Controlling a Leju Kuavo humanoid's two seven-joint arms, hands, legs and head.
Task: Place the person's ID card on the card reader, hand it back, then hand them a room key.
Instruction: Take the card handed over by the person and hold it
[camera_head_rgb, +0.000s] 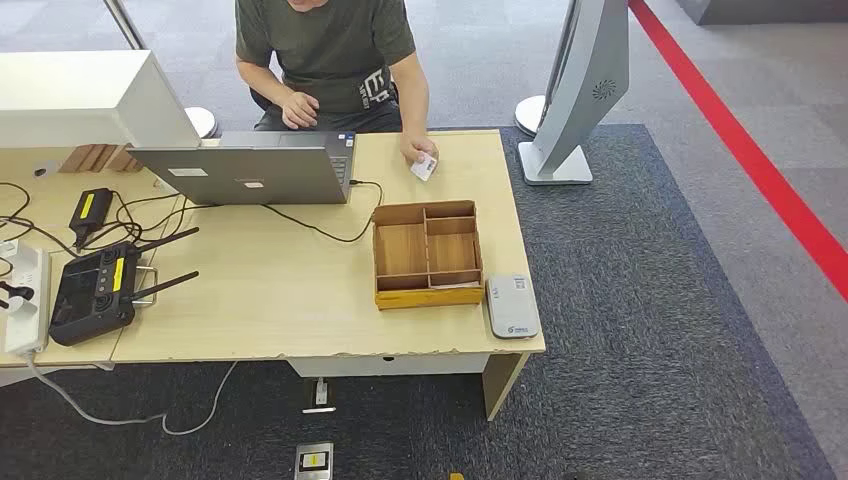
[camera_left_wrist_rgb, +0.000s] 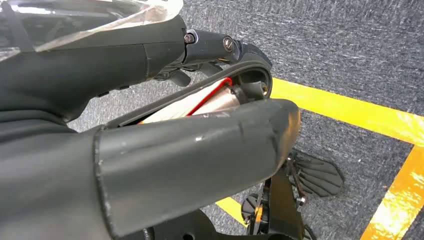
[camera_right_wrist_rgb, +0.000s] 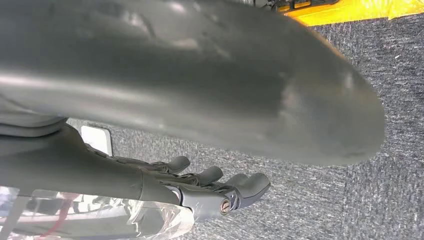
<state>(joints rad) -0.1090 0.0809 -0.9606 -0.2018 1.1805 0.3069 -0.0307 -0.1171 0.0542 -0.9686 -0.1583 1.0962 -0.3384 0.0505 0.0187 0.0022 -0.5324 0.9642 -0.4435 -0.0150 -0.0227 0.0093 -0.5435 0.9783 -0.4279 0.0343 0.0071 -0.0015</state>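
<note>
Fingers (camera_right_wrist_rgb: 210, 177) hang over carpet (camera_right_wrist_rgb: 320, 200)

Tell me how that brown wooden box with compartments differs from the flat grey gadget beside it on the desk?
The brown wooden compartment box is open-topped, walled and split into sections; the flat grey card reader is a closed, low slab with rounded corners. The box is much the larger, and nearly square, while the reader is narrow and oblong. Both sit on the light wooden desk near its right edge, side by side.
</note>
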